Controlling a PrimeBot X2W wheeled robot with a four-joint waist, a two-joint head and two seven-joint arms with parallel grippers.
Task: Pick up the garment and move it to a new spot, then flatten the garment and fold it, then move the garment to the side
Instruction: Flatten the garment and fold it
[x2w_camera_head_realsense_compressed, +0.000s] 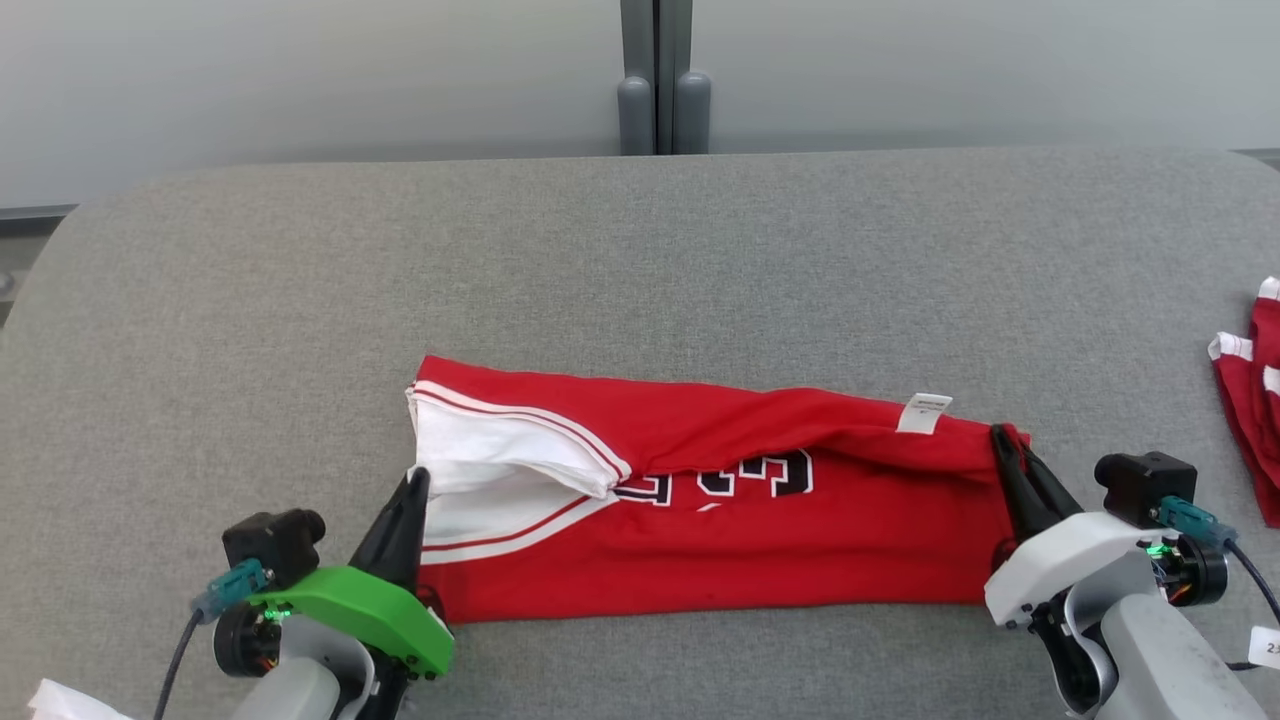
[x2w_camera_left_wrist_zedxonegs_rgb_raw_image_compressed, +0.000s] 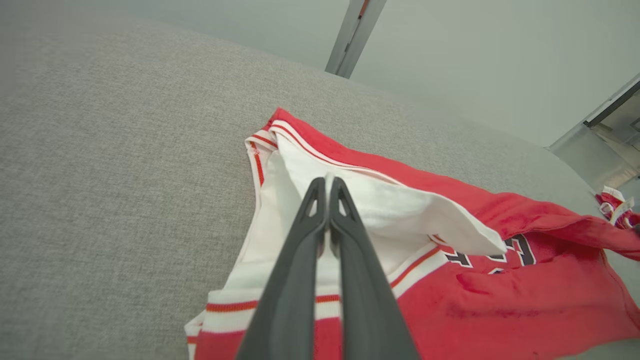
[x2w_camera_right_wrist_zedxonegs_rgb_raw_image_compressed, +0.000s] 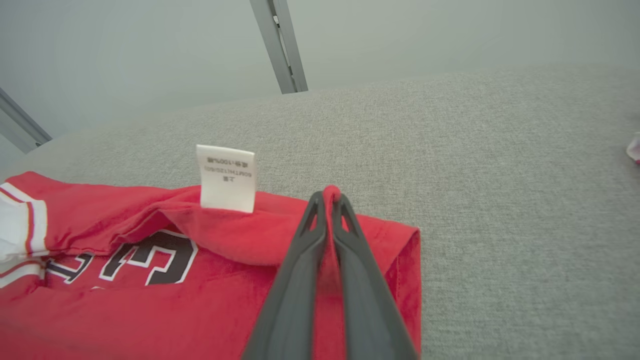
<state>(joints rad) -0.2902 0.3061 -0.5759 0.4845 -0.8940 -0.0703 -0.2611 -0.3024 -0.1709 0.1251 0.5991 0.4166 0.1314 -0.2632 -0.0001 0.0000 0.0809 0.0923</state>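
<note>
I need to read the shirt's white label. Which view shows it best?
Right wrist view: the label stands close, print facing the camera. Head view shows it tiny on the garment's far edge; left wrist view faces the white sleeve.

Soft, even light is coming from overhead, casting only faint, thin shadows under the garment (x2w_camera_head_realsense_compressed: 700, 560) onto the grey padded surface (x2w_camera_head_realsense_compressed: 640, 260). The head view is looking sharp. Both wrist views are bowing at their edges, and the far wall (x2w_camera_left_wrist_zedxonegs_rgb_raw_image_compressed: 475, 60) is blurring into haze.
</note>
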